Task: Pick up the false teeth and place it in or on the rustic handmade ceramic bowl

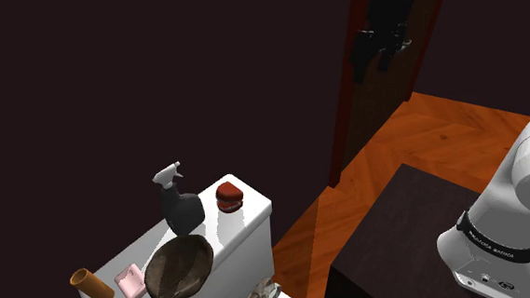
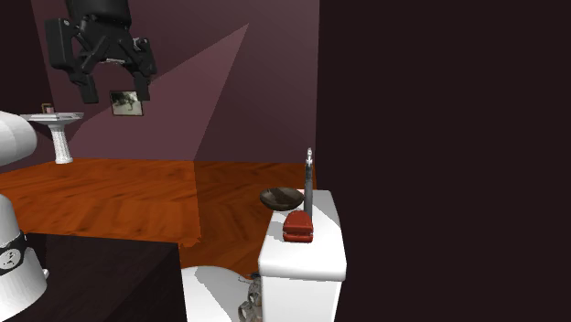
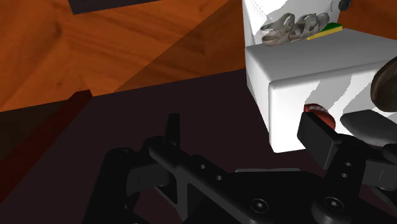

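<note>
shoulder view: the pincer point(image 1: 371, 65) hangs high, well apart from the red false teeth point(image 1: 229, 197) on the white tank lid point(image 1: 255, 217), near the brown bowl point(image 1: 179, 267). second exterior view: its fingers point(image 2: 89, 91) stand apart, clasping nothing. wrist view: the teeth show past one finger.

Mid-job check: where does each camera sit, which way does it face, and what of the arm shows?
Shoulder view: beside the stand, looking down at the white tank holding the false teeth and bowl; the arm shows lower right, the gripper high at the top.
Second exterior view: low, off the tank's end, facing the far wall; arm at left edge, open gripper upper left.
Wrist view: on the hand, looking over the stand toward the tank; both fingers in front.
Shared: all three show tank and false teeth.
</note>
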Available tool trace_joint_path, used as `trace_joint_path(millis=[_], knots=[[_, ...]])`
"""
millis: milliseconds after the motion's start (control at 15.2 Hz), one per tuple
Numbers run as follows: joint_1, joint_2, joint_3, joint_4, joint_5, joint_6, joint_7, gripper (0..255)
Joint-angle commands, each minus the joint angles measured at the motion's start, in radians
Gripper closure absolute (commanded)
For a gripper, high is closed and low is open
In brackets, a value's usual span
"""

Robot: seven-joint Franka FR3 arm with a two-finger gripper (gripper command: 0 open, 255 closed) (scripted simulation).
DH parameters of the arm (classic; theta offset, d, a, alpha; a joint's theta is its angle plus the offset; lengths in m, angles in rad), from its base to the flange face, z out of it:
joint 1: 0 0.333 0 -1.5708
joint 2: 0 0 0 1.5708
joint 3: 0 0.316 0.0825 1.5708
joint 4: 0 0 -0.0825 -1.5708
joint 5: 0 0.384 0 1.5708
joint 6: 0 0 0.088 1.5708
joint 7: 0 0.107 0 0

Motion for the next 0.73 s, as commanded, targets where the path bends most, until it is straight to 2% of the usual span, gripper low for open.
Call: trace_joint_path(millis=[0,660], knots=[[0.0,0.0,0.0,0.0,0.0,0.0,0.0,0],[0.04,0.308,0.106,0.026,0.066,0.264,0.105,0]])
